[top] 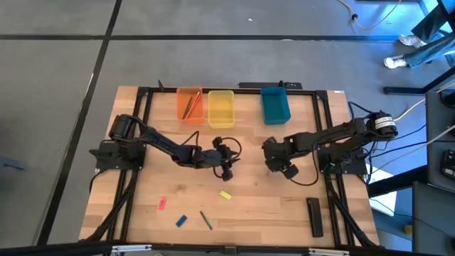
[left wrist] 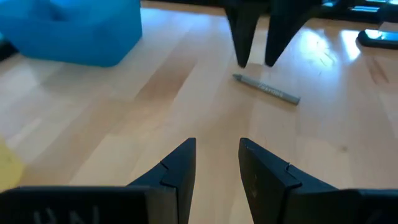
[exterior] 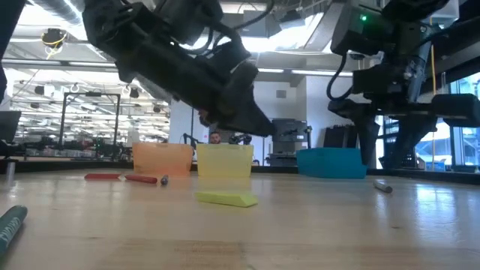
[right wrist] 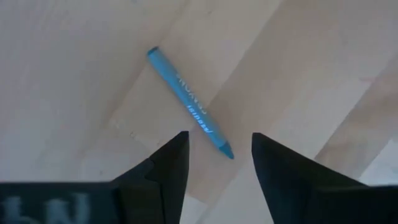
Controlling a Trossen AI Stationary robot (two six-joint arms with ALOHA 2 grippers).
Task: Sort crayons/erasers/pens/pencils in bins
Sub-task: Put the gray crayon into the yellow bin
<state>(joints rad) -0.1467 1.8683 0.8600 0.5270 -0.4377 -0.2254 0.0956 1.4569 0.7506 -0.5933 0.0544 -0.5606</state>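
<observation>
Blue crayon (right wrist: pixel 189 104) below open right end effector (right wrist: pixel 214 152) fingers.

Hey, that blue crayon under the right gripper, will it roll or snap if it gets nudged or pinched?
The crayon looks round and slim, lying flat on bare wood, so a sideways nudge would probably roll it. It seems stiff, likely light, and its pointed tip may chip under a hard squeeze.
</observation>
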